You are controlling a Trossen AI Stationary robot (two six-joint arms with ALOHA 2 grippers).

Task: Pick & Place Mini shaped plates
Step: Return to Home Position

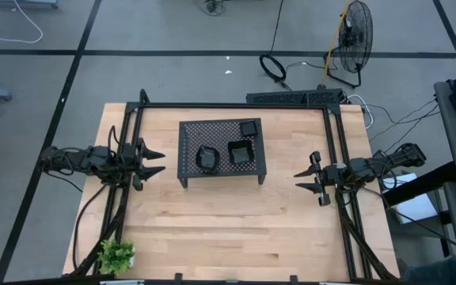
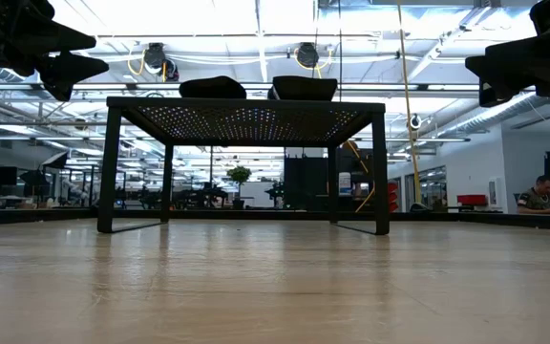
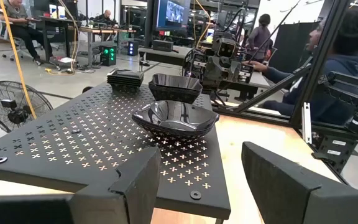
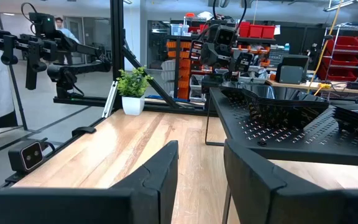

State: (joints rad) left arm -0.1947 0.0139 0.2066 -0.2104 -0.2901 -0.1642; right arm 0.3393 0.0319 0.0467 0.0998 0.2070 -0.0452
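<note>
Three stacks of mini shaped plates sit atop the perforated rack, running diagonally from a wavy-edged stack to a flat square stack at its back right corner. The left gripper and right gripper hang wide apart and empty, flanking the rack above bare table.

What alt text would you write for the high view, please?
Seen from above, a black perforated rack on the table holds mini shaped plates in three spots. The left gripper and right gripper flank it, open and empty.
</note>
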